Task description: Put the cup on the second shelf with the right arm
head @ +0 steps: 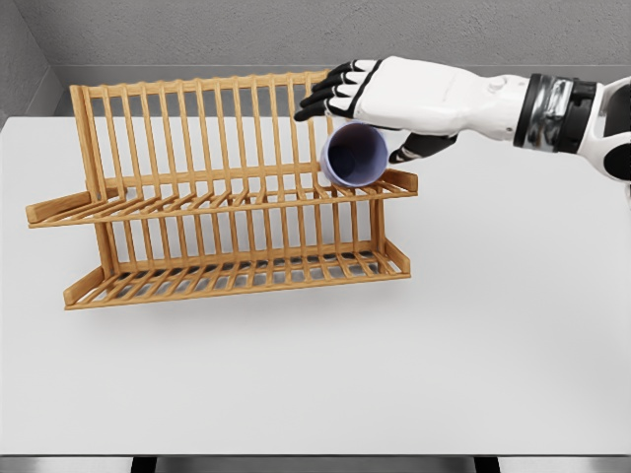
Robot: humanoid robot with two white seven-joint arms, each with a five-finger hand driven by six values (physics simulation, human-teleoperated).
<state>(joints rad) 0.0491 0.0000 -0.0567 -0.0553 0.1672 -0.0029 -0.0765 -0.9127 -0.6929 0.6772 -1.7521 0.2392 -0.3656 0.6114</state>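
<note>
Lavender round cup [355, 155] sits tipped, mouth toward me, at the wooden slatted rack's [227, 192] upper shelf, right of centre; my right hand [394, 99] is clamped on it. Released tilted, I reckon it rolls off.

A white table [325, 384] fills most of the scene, its near edge showing along the bottom with two dark supports just below it. Behind the table rises a grey wall [296, 30], meeting a second grey wall at far left.
</note>
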